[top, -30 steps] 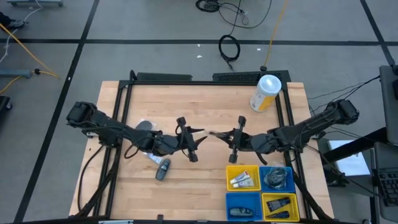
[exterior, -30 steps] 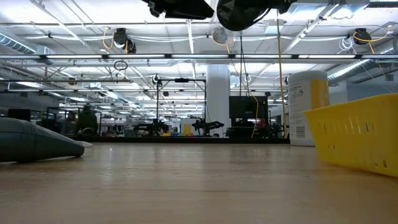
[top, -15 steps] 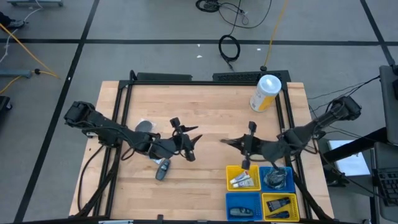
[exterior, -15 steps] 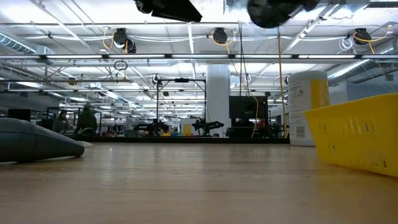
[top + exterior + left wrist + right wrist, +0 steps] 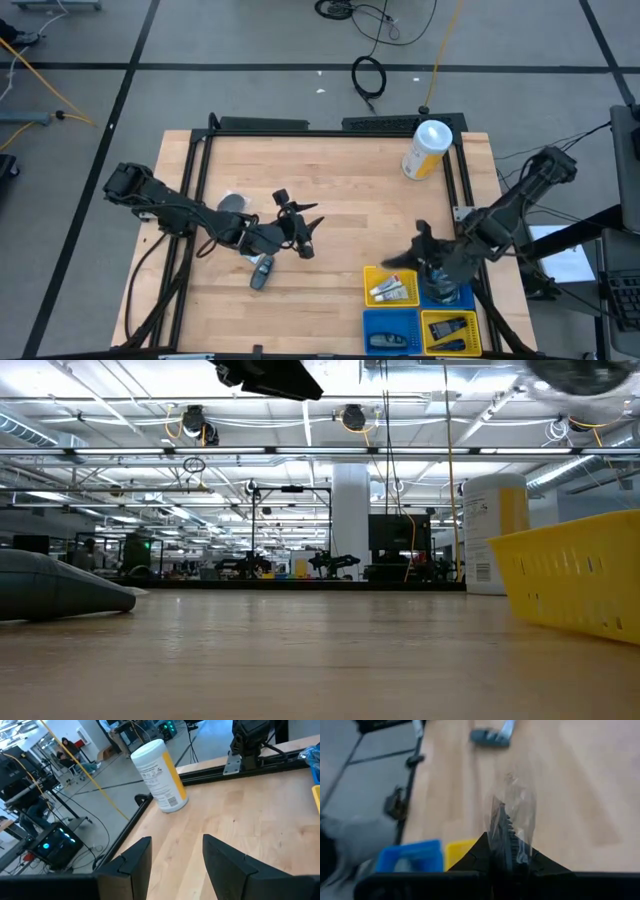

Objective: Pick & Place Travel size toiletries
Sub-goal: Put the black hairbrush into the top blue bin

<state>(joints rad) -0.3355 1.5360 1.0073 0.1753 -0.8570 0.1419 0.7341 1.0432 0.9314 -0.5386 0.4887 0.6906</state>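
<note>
My right gripper (image 5: pixel 392 262) hovers by the far edge of the yellow bin (image 5: pixel 390 287) that holds white tubes. It is shut on a dark toothed toiletry in clear wrap (image 5: pixel 510 822). My left gripper (image 5: pixel 308 230) hangs open over the table's middle, with nothing between its fingers (image 5: pixel 135 862). A dark grey oblong piece (image 5: pixel 262 272) lies flat on the wood just near of the left arm, and shows in the low view (image 5: pixel 60 588). A greyish round piece in clear wrap (image 5: pixel 232 203) lies near the table's left edge. My right gripper pinches the clear-wrapped toiletry between its two fingers (image 5: pixel 485 851) at its near end (image 5: pixel 506 845). The rest of it sticks out ahead of the fingertips. It is lifted clear of the table.
Four small bins sit at the near right corner: yellow with tubes, blue (image 5: pixel 446 288), blue (image 5: pixel 390 338) and yellow (image 5: pixel 450 330), each holding items. A large white-and-yellow canister (image 5: pixel 428 148) stands at the far right. Bare wood lies between the arms.
My right gripper has drawn away from the left gripper at the table's middle and swung toward the near right, to the bins, carrying the wrapped toiletry. My left gripper backed off a little toward the table's left and stayed open.
</note>
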